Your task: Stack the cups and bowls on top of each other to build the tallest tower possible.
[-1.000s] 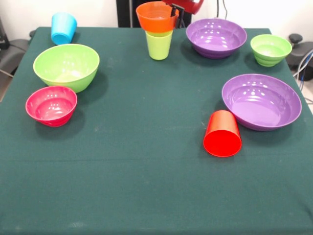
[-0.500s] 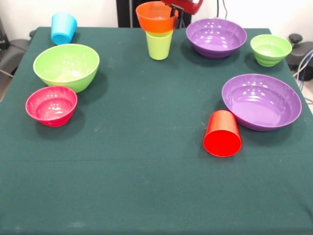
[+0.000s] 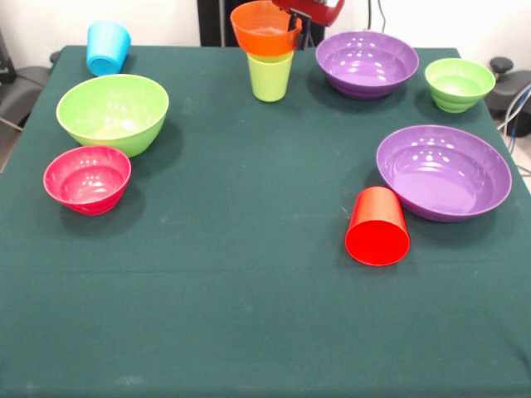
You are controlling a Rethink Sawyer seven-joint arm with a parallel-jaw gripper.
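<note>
Gripper (image 3: 300, 25) at top centre touches the orange bowl (image 3: 265, 28) atop your lime cup (image 3: 270, 76); you cannot tell its grip.

Up at the top edge, the red arm (image 3: 314, 10) is sliced off by the frame, only its lowest part showing, and whether the jaws stand apart or closed cannot be told. The orange bowl (image 3: 265, 27) sits over the lime green cup (image 3: 270, 76) and covers that cup's rim. The red cup (image 3: 377, 226) blocks a sliver of the near purple bowl (image 3: 444, 172). The counter (image 3: 249, 315) runs out past the bottom edge, its front corners lost. Dark objects beside the counter (image 3: 17, 91) are too cut off to identify.
</note>
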